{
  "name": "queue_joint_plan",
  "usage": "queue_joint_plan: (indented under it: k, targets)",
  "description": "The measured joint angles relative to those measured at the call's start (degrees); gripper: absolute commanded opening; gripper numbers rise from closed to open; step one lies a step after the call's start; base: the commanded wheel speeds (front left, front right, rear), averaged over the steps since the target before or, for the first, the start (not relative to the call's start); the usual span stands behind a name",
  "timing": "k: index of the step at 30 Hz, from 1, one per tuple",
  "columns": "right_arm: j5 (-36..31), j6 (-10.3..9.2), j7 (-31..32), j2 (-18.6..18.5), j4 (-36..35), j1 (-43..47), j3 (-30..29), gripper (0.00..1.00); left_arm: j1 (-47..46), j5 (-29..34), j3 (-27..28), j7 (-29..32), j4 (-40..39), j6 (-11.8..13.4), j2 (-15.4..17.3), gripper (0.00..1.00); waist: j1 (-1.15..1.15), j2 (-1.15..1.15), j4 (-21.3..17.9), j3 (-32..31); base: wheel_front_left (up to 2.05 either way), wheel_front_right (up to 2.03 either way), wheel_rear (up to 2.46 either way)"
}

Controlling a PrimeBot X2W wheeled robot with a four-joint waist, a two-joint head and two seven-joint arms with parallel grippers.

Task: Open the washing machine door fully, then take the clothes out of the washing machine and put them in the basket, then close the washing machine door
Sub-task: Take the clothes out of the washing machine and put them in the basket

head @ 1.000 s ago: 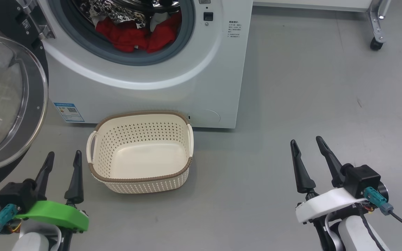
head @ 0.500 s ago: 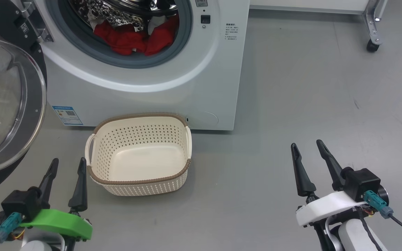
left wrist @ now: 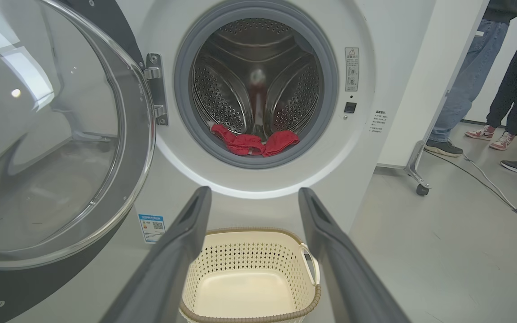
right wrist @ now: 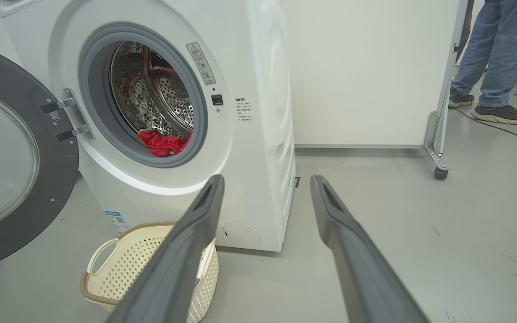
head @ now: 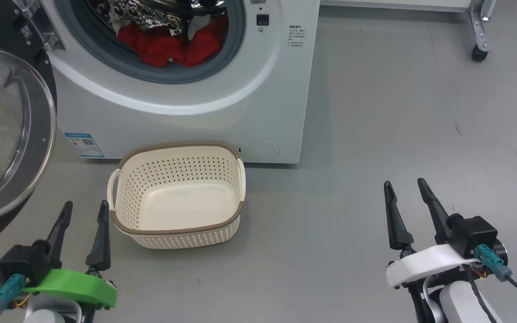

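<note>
Trouble can come first, I think, from the washing machine door (head: 2,134); it stands swung open at 9 o'clock of the head view, and its black rim is near the left gripper (head: 85,204), so a careless lift of that arm may knock it and swing it toward the opening. Second risk is the grey rubber ring (head: 173,76) of the washing machine (head: 186,116); the clothes (head: 168,45), red with a bit of white, lie low at the front of the drum at 11 o'clock, just behind this ring, and a gripper that enters too low may hit or catch it; a pinch on only one fold may also leave a garment behind, or let it slip on the way. Third, the basket (head: 177,146) is small and looks light; it sits empty on the floor just before the machine, at 8 o'clock, and cloth that is dropped from high may hang over the rim or land beside it; an arm may also push it away.

Left gripper is at 7 o'clock, its fingers (head: 101,233) spread wide, holding nothing and touching nothing; the right gripper (head: 404,182), at 5 o'clock, is also wide open and empty, well apart from the basket and the machine.
</note>
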Motion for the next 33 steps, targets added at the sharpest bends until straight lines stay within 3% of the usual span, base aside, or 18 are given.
queue_joint_plan:
  k: [33]
  targets:
    - [-0.6, 0.03, 0.0, 0.5, -0.5, 0.0, -0.2, 1.00, 0.7, 0.1, 0.5, 0.0, -0.5, 0.0, -1.5, 1.00, 0.00, 0.00, -0.3, 0.6, 0.00, 0.00, 0.00]
